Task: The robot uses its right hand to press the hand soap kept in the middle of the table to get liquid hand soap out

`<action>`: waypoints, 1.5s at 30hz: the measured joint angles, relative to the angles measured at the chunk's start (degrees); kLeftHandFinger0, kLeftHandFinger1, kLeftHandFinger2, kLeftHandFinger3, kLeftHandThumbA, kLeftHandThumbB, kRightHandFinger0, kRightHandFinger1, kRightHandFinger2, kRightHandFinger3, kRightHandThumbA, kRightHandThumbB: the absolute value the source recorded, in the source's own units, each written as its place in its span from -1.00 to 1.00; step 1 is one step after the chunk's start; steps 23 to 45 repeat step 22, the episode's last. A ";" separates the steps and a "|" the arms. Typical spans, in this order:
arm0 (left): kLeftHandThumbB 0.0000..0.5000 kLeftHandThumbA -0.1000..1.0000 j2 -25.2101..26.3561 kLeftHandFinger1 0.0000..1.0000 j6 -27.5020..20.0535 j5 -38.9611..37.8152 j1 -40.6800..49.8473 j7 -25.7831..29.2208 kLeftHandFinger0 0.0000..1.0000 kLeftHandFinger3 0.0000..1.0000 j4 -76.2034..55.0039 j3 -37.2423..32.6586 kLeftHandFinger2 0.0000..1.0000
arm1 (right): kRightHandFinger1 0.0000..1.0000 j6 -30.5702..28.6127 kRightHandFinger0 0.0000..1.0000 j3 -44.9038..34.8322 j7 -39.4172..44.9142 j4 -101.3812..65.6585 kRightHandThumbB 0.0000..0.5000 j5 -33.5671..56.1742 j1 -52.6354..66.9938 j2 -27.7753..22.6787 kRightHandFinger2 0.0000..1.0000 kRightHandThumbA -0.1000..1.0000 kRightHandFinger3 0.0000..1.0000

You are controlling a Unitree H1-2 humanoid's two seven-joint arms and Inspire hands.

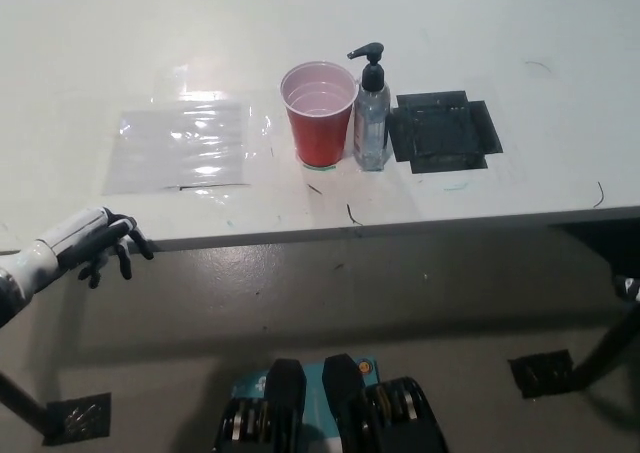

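Soap bottle point(372, 123) stands untouched beside the red cup point(320, 113); left hand point(95, 241) rests at the table edge point(300, 235), fingers loosely curled, empty.

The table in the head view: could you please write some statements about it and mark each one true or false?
1. The soap bottle stands upright beside the red cup. True.
2. The right hand is pressing the pump. False: nothing touches the pump, and the right hand is not clearly in view.
3. The left hand rests at the table edge, lower left. True.
4. The clear plastic sheet lies right of the bottle. False: it lies left of the cup.
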 measured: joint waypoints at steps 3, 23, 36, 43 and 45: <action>0.25 1.00 -0.09 -0.94 0.03 -0.11 0.00 0.00 -0.68 0.19 0.01 0.34 -0.43 | 1.00 -1.18 1.00 -0.20 -1.67 2.46 0.52 0.04 0.96 0.00 1.00 1.00 1.00; 0.21 1.00 -0.93 -0.94 0.03 0.02 0.51 0.35 -0.69 0.17 -0.02 1.11 -0.40 | 0.30 -1.12 0.26 -1.34 -3.85 3.34 0.13 2.37 1.22 0.65 0.26 1.00 0.88; 0.21 1.00 -0.93 -0.94 0.03 0.02 0.51 0.35 -0.69 0.17 -0.02 1.11 -0.40 | 0.30 -1.12 0.26 -1.34 -3.85 3.34 0.13 2.37 1.22 0.65 0.26 1.00 0.88; 0.21 1.00 -0.93 -0.94 0.03 0.02 0.51 0.35 -0.69 0.17 -0.02 1.11 -0.40 | 0.30 -1.12 0.26 -1.34 -3.85 3.34 0.13 2.37 1.22 0.65 0.26 1.00 0.88; 0.21 1.00 -0.93 -0.94 0.03 0.02 0.51 0.35 -0.69 0.17 -0.02 1.11 -0.40 | 0.30 -1.12 0.26 -1.34 -3.85 3.34 0.13 2.37 1.22 0.65 0.26 1.00 0.88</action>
